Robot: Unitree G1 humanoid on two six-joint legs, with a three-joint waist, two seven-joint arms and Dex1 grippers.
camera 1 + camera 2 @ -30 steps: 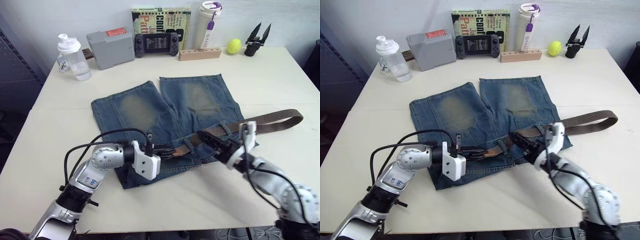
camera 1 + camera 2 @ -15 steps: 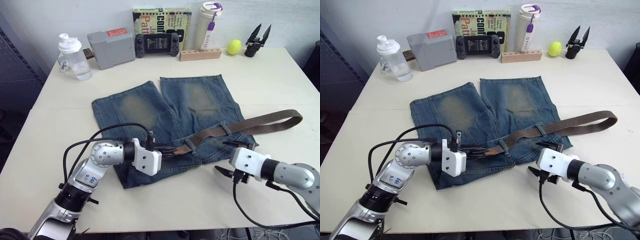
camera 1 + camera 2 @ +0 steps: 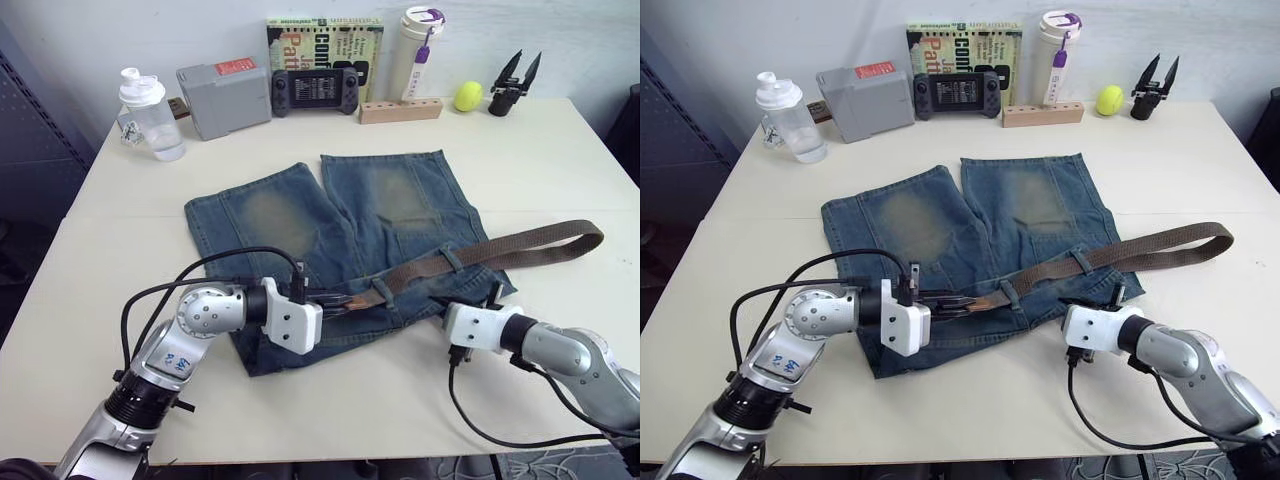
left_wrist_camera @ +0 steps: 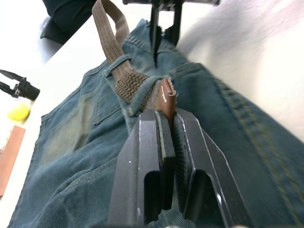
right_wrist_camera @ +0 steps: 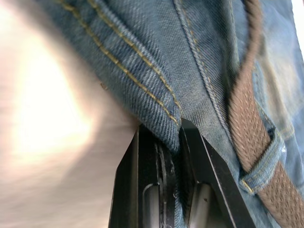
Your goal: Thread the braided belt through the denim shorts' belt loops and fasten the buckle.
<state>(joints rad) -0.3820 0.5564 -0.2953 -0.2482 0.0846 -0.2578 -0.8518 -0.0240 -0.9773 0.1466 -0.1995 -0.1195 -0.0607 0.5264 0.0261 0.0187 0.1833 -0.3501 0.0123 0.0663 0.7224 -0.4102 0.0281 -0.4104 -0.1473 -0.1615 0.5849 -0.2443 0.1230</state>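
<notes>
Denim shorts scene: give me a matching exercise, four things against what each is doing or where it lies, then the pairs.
Things:
1. left gripper
2. right gripper
3. braided belt
4. yellow ball

States:
A. shut on the edge of the denim shorts
B. at the table's far edge
C. shut on the belt's tan leather end
D. its free end looped on the table past the shorts

Pairs: 1-C, 2-A, 3-D, 4-B

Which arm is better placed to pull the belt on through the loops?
Left. Its tool is shut on the belt end; the right tool grips the shorts edge, beside the belt.
</notes>
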